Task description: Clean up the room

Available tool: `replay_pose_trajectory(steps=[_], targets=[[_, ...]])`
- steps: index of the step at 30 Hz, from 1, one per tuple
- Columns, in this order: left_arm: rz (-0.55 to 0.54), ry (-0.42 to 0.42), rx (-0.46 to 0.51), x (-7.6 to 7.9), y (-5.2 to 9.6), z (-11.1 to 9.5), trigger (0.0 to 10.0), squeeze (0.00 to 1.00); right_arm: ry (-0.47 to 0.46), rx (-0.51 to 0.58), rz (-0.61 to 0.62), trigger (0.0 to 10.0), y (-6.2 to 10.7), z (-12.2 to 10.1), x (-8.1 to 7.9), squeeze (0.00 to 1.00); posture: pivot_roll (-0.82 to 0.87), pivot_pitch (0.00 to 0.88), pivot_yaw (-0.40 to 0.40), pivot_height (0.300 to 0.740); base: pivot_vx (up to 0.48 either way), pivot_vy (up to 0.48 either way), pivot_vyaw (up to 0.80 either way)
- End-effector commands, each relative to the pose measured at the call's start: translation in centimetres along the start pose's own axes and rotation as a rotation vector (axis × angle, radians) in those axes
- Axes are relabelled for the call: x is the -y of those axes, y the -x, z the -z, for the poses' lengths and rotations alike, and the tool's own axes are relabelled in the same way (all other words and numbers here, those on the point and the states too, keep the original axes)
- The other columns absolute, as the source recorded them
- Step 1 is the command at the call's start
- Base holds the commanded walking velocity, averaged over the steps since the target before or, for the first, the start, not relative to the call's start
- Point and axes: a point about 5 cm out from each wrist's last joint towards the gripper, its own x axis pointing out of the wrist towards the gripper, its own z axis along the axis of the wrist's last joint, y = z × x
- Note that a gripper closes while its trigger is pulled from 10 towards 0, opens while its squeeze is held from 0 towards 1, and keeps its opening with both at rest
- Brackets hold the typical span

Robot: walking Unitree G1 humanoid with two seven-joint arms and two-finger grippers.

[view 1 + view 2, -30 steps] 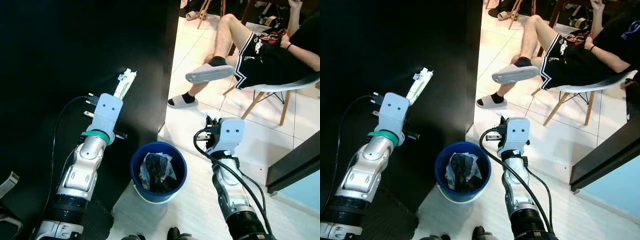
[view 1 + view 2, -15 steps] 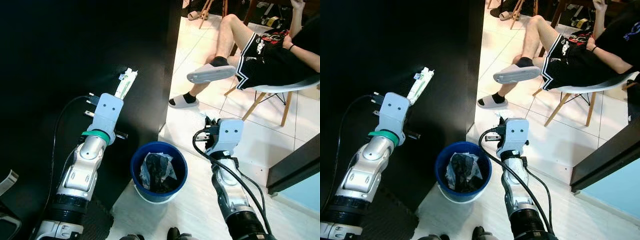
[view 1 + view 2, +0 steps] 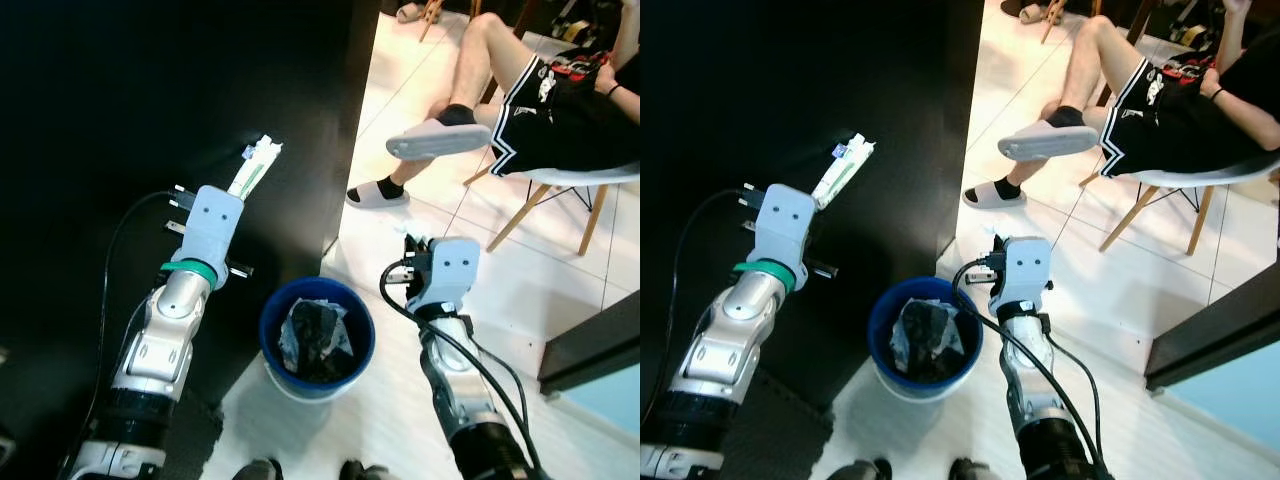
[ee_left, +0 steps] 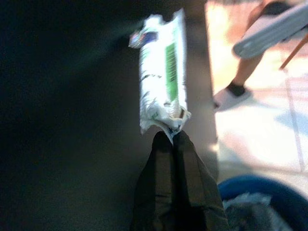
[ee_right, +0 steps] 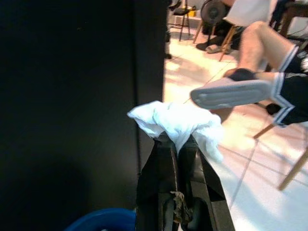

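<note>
While both grippers pinch litter, the left gripper (image 4: 172,138) clamping a white-and-green wrapper (image 4: 162,72) and the right gripper (image 5: 179,140) a crumpled white tissue (image 5: 177,121), releasing beside the round blue plastic bin (image 3: 273,335) below risks dropping either onto the floor.

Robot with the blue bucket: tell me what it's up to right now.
The robot is tidying up, with trash pinched in both grippers. Its left gripper is shut on a white and green wrapper, held out over the black surface. Its right gripper is shut on a crumpled white tissue above the tiled floor. A blue bucket with dark trash inside stands between the arms. A person sits on a chair nearby.
</note>
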Motion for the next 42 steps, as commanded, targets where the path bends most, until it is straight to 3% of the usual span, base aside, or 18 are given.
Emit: replay_pose_trajectory(steps=[1, 31, 42], targets=[[-0.003, -0.004, -0.017, -0.15, 0.22, 0.47, 10.0, 0.0, -0.002, -0.023, 0.002, 10.0, 0.49, 0.59, 0.05, 0.0, 0.12, 0.138, 0.055, 0.74, 0.0, -0.319, 0.0], [-0.029, 0.031, -0.037, -0.64, 0.05, 0.67, 10.0, 0.0, -0.001, -0.024, -0.002, 10.0, 0.52, 0.66, 0.01, 0.0, 0.11, 0.138, 0.053, 0.74, 0.0, -0.037, 0.0], [-0.029, 0.034, -0.037, -0.58, 0.0, 0.63, 10.0, 0.0, 0.0, -0.024, -0.004, 10.0, 0.46, 0.64, 0.05, 0.0, 0.11, 0.138, 0.053, 0.74, 0.0, -0.337, 0.0]])
